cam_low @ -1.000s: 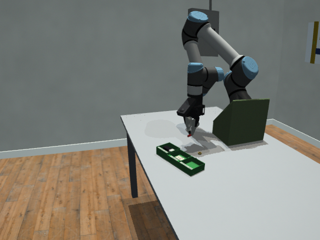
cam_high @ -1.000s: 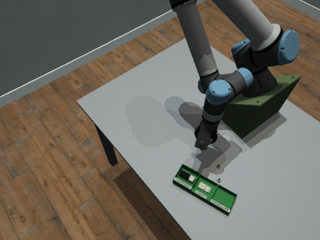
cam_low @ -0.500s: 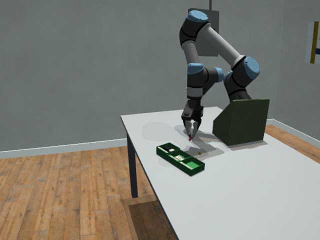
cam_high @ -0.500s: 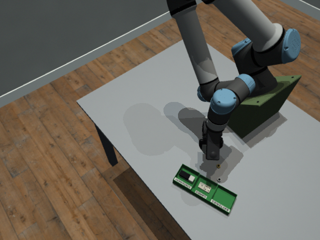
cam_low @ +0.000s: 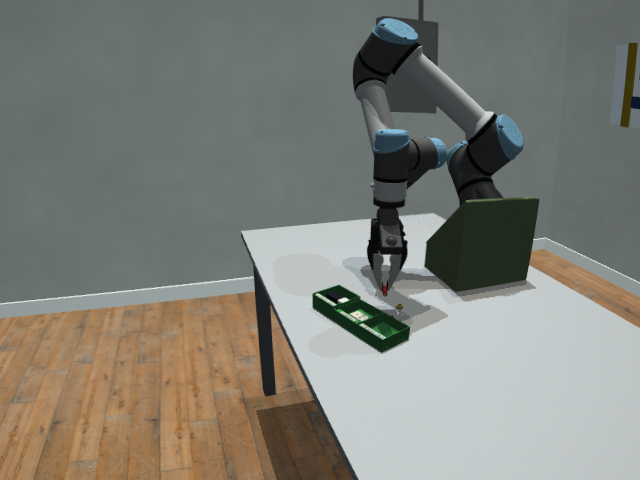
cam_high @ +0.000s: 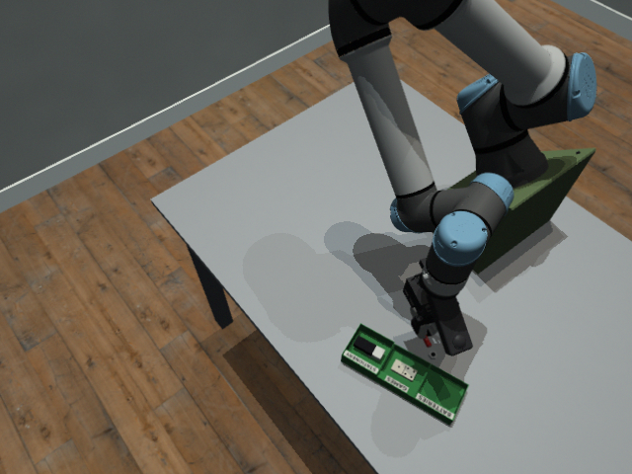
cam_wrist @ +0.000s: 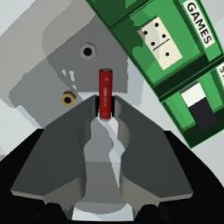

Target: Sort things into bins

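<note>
Wrist: one battery (cam_high: 428, 341) (cam_low: 384, 289) (cam_wrist: 105, 94), two nuts (cam_wrist: 88, 51)

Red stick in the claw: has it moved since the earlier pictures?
Yes, the red stick has moved nearer the green tray, toward its batteries end.
</note>
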You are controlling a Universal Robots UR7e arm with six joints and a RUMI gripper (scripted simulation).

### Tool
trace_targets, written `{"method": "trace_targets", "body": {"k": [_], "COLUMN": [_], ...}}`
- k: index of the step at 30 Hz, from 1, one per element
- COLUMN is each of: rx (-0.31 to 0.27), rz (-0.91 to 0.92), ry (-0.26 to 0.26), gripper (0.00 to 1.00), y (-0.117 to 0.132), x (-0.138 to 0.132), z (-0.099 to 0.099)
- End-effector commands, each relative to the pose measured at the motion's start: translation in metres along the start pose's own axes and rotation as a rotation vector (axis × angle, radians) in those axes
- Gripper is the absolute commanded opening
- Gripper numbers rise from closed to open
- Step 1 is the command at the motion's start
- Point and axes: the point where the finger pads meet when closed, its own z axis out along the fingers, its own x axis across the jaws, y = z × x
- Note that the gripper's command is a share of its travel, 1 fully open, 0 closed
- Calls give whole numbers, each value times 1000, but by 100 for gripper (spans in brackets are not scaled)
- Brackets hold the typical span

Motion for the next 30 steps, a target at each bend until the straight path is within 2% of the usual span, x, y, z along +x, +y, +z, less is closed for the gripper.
{"method": "trace_targets", "body": {"k": [1, 11, 13, 14, 16, 19, 30], "rx": [0, 2, 2, 2, 1, 0, 0], "rz": [-157, -454, -454, -536, -584, -673, -674], "ry": [-1, 0, 0, -1, -2, -5, -5], "gripper": [0, 0, 0, 0, 0, 0, 0], "y": [-29, -89, -89, -95, -104, -107, -106], "x": [2, 3, 3, 3, 3, 4, 4], "z": [0, 1, 1, 1, 1, 1, 1]}}
